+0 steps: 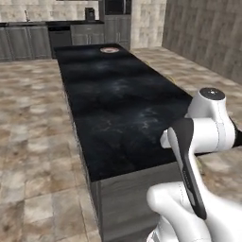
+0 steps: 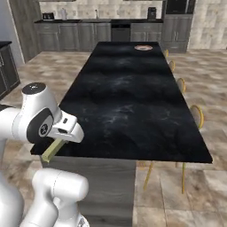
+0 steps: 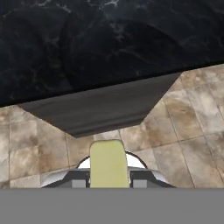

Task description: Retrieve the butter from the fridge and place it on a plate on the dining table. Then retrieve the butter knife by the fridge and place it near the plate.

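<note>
My gripper (image 2: 56, 145) hangs just off the near left corner of the dining table (image 2: 128, 97), shut on the butter (image 2: 50, 152), a slim yellowish stick that juts down and left from the jaws. In the hand view the butter (image 3: 108, 162) stands between the fingertips of the gripper (image 3: 108, 181), with the table's black marble edge (image 3: 109, 48) and grey base ahead. The plate (image 2: 143, 48) lies at the far end of the dining table (image 1: 118, 104), where it is a small orange-rimmed disc (image 1: 109, 49). The fridge and the butter knife are out of view.
Yellow-legged stools (image 2: 196, 117) line the table's right side. Grey cabinets (image 2: 88, 33) and a black counter run along the back wall. Another dark counter (image 2: 5, 46) stands at the far left. Tiled floor (image 1: 33, 142) surrounds the table.
</note>
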